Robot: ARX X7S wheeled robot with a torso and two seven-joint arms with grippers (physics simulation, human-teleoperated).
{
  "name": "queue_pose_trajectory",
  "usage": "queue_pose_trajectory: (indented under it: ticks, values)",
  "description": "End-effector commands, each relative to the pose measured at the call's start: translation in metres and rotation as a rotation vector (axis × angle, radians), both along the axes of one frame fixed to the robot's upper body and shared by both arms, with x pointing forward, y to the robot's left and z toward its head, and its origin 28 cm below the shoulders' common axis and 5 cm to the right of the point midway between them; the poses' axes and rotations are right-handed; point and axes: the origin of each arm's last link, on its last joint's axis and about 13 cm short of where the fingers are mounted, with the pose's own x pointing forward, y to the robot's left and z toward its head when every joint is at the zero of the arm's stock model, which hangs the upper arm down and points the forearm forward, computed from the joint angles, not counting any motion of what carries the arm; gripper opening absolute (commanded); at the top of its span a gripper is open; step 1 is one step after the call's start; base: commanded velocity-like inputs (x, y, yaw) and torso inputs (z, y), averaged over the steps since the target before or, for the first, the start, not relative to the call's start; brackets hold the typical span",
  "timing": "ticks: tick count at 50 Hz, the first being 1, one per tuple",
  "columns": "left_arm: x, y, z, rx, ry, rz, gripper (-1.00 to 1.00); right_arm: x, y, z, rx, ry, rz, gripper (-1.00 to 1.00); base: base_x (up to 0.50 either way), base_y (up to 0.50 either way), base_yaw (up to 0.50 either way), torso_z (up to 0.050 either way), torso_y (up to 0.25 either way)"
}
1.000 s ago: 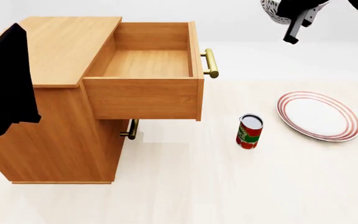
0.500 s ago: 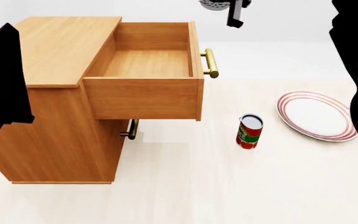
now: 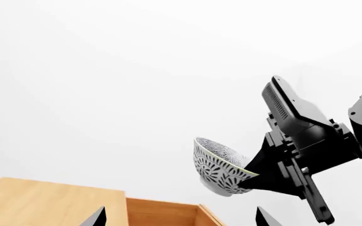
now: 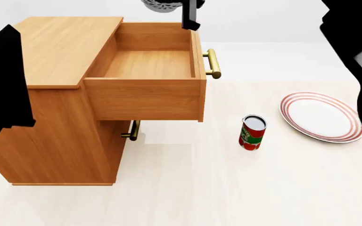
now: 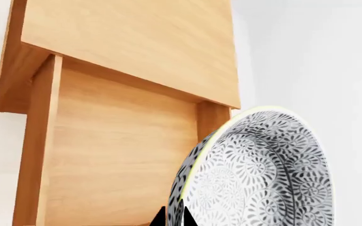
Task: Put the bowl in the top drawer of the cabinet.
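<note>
Now the carry step is under way: the right pincer (image 3: 256,181) is clamped on the rim of the bowl (image 3: 222,167), which hangs tilted on its side in the air, with the open top drawer (image 4: 148,66) of the cabinet (image 4: 61,47) below it. Next, I judge, it must lower into the drawer and release. The left pincer (image 3: 177,219) shows only two tips, spread apart and empty.

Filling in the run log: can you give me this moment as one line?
right hand: shut on bowl, tilted, above open top drawer | left hand: open, free | bowl not yet in drawer | cabinet
</note>
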Motion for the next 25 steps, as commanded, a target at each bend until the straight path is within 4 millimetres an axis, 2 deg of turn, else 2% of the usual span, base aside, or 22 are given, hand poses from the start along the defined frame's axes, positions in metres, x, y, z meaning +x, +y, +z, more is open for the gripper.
queue_pose_trajectory:
  ticks: [1, 10, 20, 25]
  values:
    - [-0.0027, -0.0004, -0.0016, -0.007, -0.018, -0.012, 1.00, -0.0073, 0.0169, 0.0003, 0.020, 0.009, 0.097, -1.00, 0.00, 0.00, 0.00, 0.000, 0.000]
    - [-0.0054, 0.0007, -0.0018, 0.013, -0.052, -0.016, 1.00, -0.0047, 0.0171, -0.0040, -0.008, 0.002, 0.082, -1.00, 0.00, 0.00, 0.00, 0.000, 0.000]
    - [-0.0050, 0.0005, -0.0016, 0.022, -0.061, -0.020, 1.00, -0.0059, 0.0116, 0.0016, -0.010, -0.040, 0.027, -1.00, 0.00, 0.00, 0.00, 0.000, 0.001]
    - [-0.0046, 0.0000, -0.0021, 0.024, -0.058, -0.023, 1.00, -0.0082, 0.0123, 0.0048, -0.008, -0.054, 0.028, -1.00, 0.00, 0.00, 0.00, 0.000, -0.107]
